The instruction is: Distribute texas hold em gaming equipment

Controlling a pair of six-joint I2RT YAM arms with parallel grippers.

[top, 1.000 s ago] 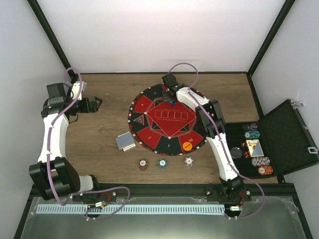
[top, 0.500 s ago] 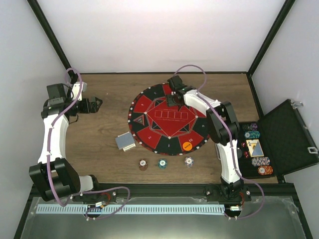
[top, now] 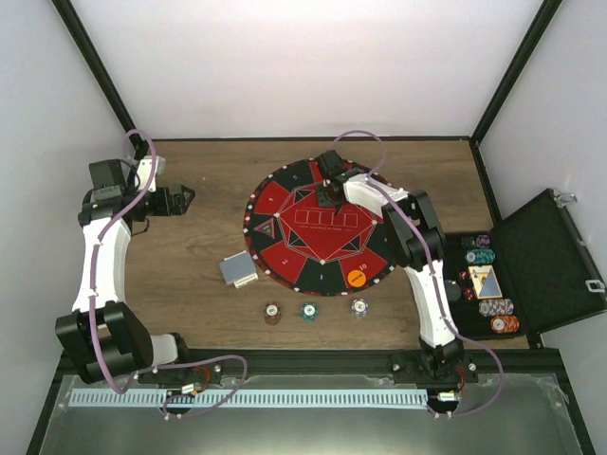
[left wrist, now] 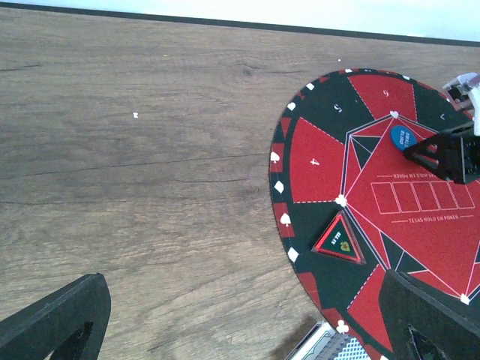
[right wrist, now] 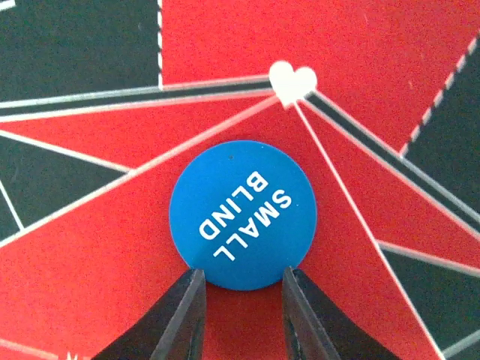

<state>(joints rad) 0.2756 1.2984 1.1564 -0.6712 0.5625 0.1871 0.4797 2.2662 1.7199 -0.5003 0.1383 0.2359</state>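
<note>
A blue disc (right wrist: 241, 214) marked SMALL BLIND lies flat on the round red-and-black mat (top: 322, 242), near its far edge. My right gripper (right wrist: 241, 274) hovers over it, jaws partly open, with the fingertips at the disc's near rim and not clamping it. An orange disc (top: 356, 279) sits on the mat's near right edge. Three chip stacks (top: 308, 310) stand in a row on the wood in front of the mat. A grey-blue card deck (top: 238, 270) lies at the mat's left. My left gripper (top: 188, 196) is wide open over bare wood, left of the mat.
An open black case (top: 550, 256) at the right holds more chips (top: 479, 248) and cards. A small black-and-red triangle marker (left wrist: 339, 240) rests on the mat's left part. Black frame posts and white walls ring the wooden table.
The right arm's elbow folded in toward the mat and its gripper shifted slightly nearer over the blue disc. The left arm has not moved.
</note>
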